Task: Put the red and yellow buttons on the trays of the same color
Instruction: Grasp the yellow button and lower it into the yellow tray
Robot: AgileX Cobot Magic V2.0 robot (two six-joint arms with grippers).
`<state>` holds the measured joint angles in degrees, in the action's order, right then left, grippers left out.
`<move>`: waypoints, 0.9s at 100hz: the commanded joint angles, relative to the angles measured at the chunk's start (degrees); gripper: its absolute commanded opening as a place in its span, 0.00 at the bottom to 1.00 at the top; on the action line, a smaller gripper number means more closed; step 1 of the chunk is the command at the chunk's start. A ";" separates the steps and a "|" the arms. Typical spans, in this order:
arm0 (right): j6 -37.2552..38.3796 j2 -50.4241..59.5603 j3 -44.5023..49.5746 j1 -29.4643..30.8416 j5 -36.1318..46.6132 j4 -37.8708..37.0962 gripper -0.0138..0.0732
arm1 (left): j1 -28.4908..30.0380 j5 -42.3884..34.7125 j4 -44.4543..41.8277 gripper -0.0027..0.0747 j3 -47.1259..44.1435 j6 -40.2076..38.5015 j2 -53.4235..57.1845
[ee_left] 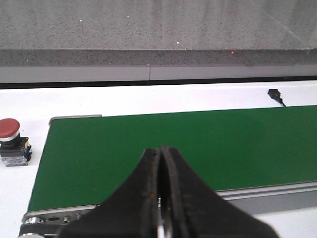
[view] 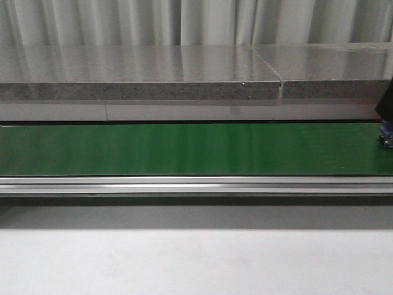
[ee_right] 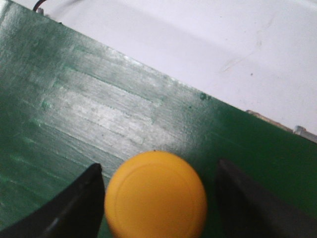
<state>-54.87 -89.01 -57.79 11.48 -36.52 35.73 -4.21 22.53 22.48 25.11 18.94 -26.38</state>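
Our right claw (ee_right: 158,198) is spread around the yellow button (ee_right: 155,195) on the green belt (ee_right: 74,114), while our left claw (ee_left: 161,198) is pressed together, with a red button (ee_left: 10,130) at the frame's left.

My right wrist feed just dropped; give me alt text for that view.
A yellow button sits on the green belt between the open right claw's two dark fingers, with a gap showing on each side. White table lies beyond the belt's edge.

Soft glare on green belt (view: 184,150) (right wrist close-up blurred)
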 commanded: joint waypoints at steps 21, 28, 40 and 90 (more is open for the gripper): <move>-0.73 0.89 -1.38 -0.02 2.58 3.56 0.29 | -0.35 -3.71 1.15 0.01 1.54 -0.27 -0.18; -0.73 0.95 -1.38 -0.02 1.95 3.68 0.26 | -0.35 -3.71 1.15 0.01 1.54 -0.27 -0.18; 0.22 1.95 -1.38 0.23 0.52 3.60 0.26 | -0.35 -3.71 1.15 0.01 1.54 -0.27 -0.18; 18.71 16.27 -0.87 12.52 -3.08 -4.20 0.26 | -0.35 -3.71 1.15 0.01 1.54 -0.27 -0.18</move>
<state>-38.03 -77.18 -57.68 20.65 -39.70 31.22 -4.21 22.53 22.48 25.11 18.94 -26.38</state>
